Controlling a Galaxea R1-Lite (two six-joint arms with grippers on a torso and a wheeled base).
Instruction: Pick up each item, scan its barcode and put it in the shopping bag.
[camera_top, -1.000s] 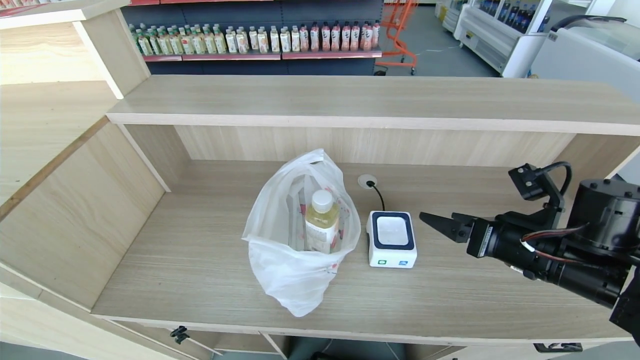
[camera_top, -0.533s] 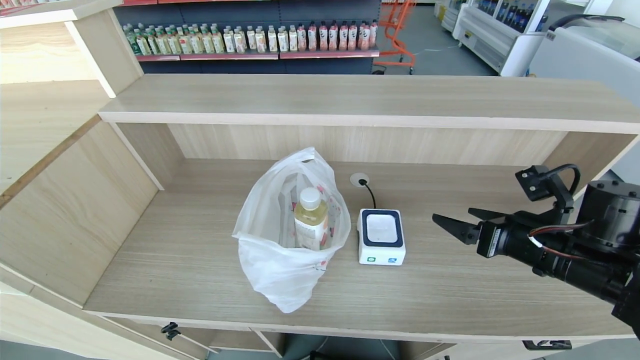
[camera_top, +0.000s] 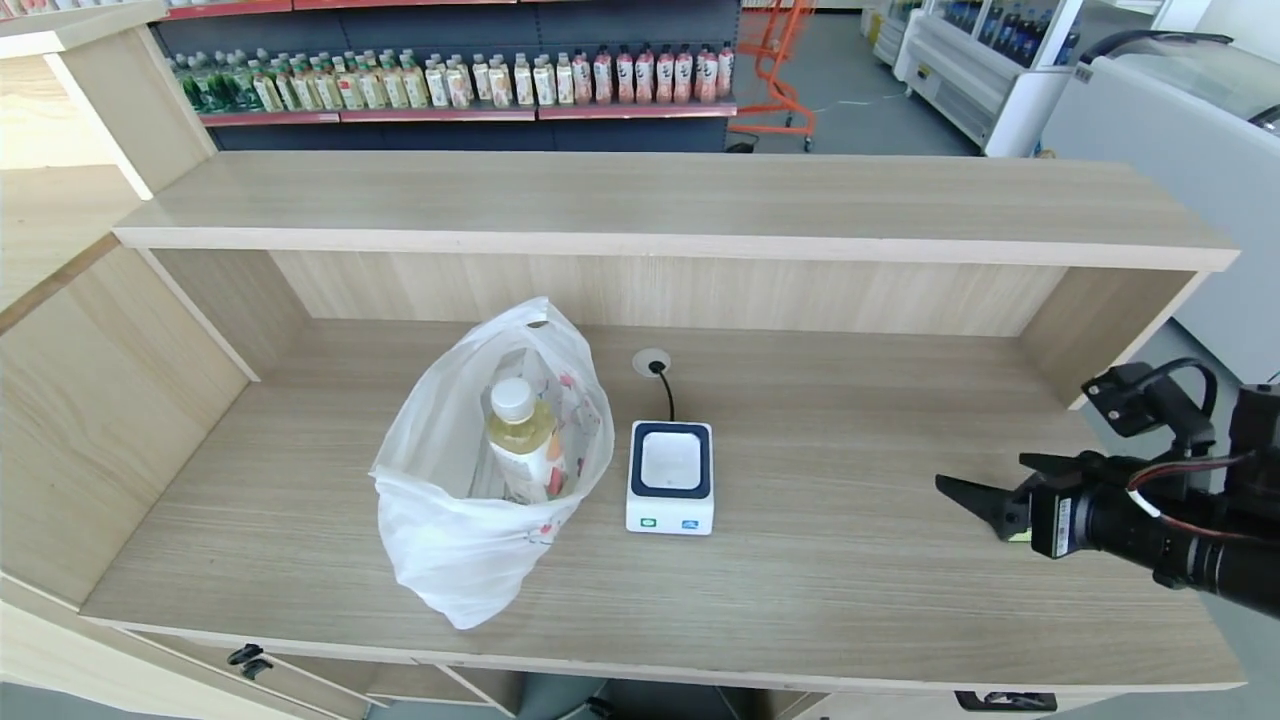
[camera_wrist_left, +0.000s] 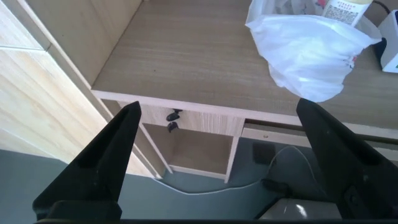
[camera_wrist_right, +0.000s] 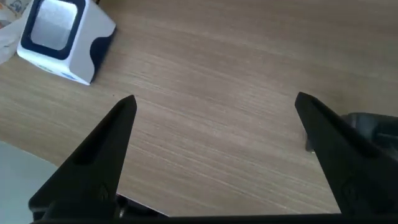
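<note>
On the wooden checkout counter (camera_top: 850, 580), left of centre, a white plastic shopping bag (camera_top: 450, 545) stands with its mouth open. Inside it a bottle (camera_top: 522, 440) of pale yellow drink with a white cap stands nearly upright, leaning a little, its neck and cap above the bag's crumpled near edge. Just beside the bag, on the robot's right of it, sits the barcode scanner (camera_top: 670, 476), a white box with a dark-framed window facing up. The two are close, but whether they touch cannot be told. A black cable (camera_top: 664, 392) runs from the scanner's back to a round grommet (camera_top: 651, 361) in the counter top.

The right gripper (camera_top: 980, 470) hangs over the counter's right end, well apart from the scanner, its black fingers pointing toward the scanner's side. Its jaws stand wide apart with nothing between them, and the right wrist view has plain wood in the gap. The left gripper (camera_wrist_left: 219, 104) is out in front of the counter's near edge, toward its left end, jaws likewise spread and empty. Between its fingers lie the counter's front edge and a small black handle (camera_wrist_left: 173, 118) on the cabinet below, with the bag farther off.

Beyond the counter's raised back ledge (camera_top: 660, 200), a store shelf (camera_top: 450, 112) carries a row of drink bottles, and an orange trolley (camera_top: 775, 70) stands on the grey floor
</note>
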